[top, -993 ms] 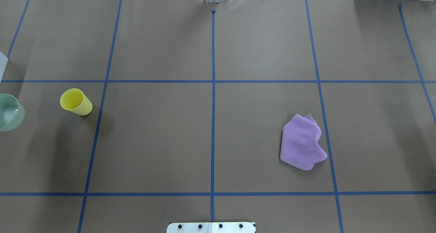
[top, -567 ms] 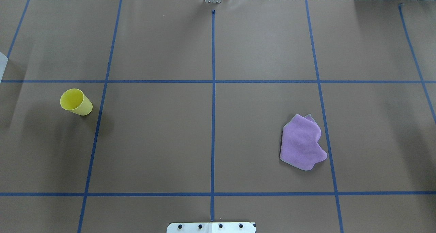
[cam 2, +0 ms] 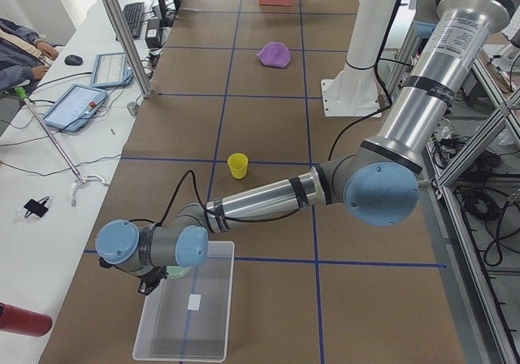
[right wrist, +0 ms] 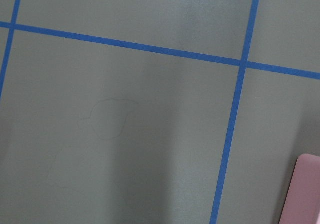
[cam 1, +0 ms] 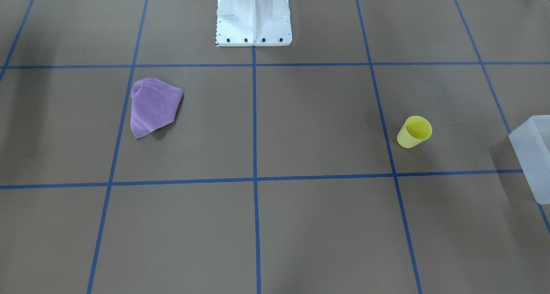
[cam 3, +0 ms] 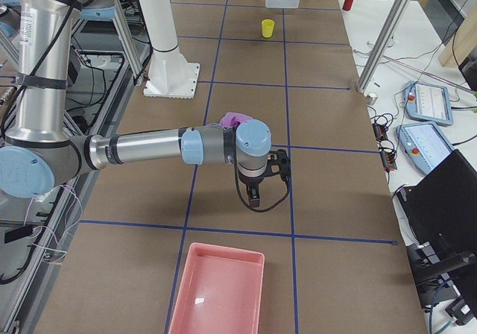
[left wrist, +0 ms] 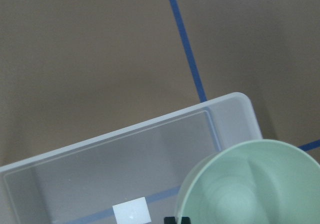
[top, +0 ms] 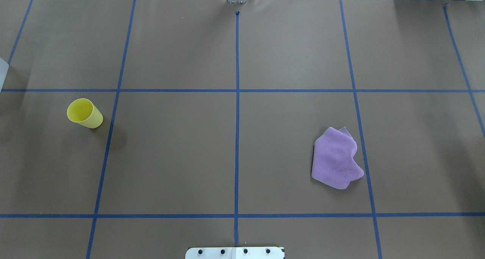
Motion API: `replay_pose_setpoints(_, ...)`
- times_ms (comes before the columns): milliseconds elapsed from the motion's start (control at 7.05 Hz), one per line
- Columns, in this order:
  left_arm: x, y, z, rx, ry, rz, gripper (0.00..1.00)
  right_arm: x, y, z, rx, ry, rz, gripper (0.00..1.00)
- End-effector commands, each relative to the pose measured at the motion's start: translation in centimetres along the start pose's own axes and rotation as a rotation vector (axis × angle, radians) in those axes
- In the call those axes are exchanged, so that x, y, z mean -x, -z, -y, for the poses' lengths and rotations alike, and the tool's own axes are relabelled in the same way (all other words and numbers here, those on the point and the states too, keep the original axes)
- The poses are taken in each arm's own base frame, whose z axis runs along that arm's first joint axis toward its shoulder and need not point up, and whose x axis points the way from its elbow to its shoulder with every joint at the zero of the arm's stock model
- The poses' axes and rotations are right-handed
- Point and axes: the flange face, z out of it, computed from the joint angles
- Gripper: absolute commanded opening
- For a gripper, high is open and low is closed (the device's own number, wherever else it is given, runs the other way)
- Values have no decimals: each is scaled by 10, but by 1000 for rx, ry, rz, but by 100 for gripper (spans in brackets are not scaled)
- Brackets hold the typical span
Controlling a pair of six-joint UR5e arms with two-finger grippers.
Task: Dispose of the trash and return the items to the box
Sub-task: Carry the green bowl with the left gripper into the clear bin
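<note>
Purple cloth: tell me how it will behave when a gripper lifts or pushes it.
The purple cloth lies crumpled with one edge folded over, so it is probably floppy and would drape from a pinch. It looks thin, so likely light. Its fuzzy surface suggests that a push would bunch it rather than slide it.

The box point(cam 1: 532, 156) runs off the front view's right edge; the left wrist view's bottom edge crops the bowl point(left wrist: 245, 189).
</note>
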Motion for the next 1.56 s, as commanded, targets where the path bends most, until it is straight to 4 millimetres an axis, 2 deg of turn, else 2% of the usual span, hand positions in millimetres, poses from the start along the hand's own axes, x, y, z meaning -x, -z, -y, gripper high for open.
replay_pose_setpoints(0,16,-17,-11,11,10,11,0,10,-6,4,4,-30,3,100)
replay_pose_setpoints(425,28,-55,-43,2,7,6,0,11,-8,5,7,-29,1,100)
replay_pose_setpoints(567,15,-76,-45,0,2,6,0,12,-9,5,11,-26,3,100)
replay_pose_setpoints(851,5,-97,-49,-2,1,5,0,14,-11,5,14,-25,5,100)
replay_pose_setpoints(993,4,-97,-48,-3,1,5,16,15,-11,7,14,-21,5,100)
replay_pose_setpoints(1134,0,-91,-38,-15,3,6,59,18,-10,10,13,-14,4,100)
replay_pose_setpoints(1276,-8,-80,-26,-40,6,-11,72,20,-9,12,10,-16,4,100)
replay_pose_setpoints(1418,-14,-49,-14,-84,54,-109,75,43,-11,27,7,-56,11,100)
